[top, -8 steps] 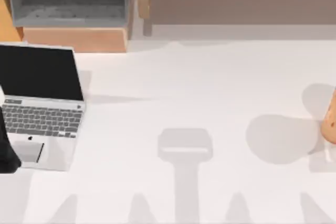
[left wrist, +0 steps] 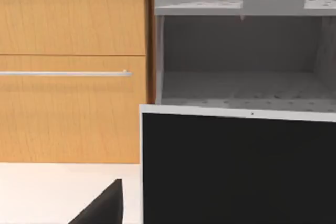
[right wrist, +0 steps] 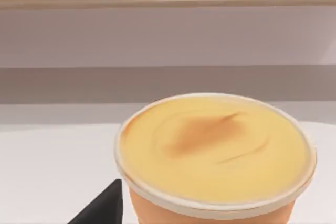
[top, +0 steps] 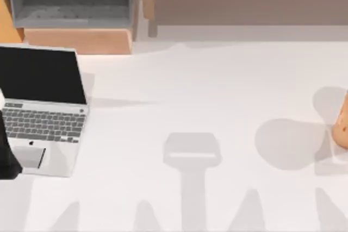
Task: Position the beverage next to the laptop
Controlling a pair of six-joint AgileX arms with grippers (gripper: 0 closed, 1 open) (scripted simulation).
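Right gripper (right wrist: 100, 205) is being held close in front of the orange-tan beverage (right wrist: 215, 150), far right of the laptop (top: 43, 110); finger state cannot be told.

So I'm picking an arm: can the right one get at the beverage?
Probably yes: the beverage stands close before the right wrist camera, at the table's right edge, nothing between.
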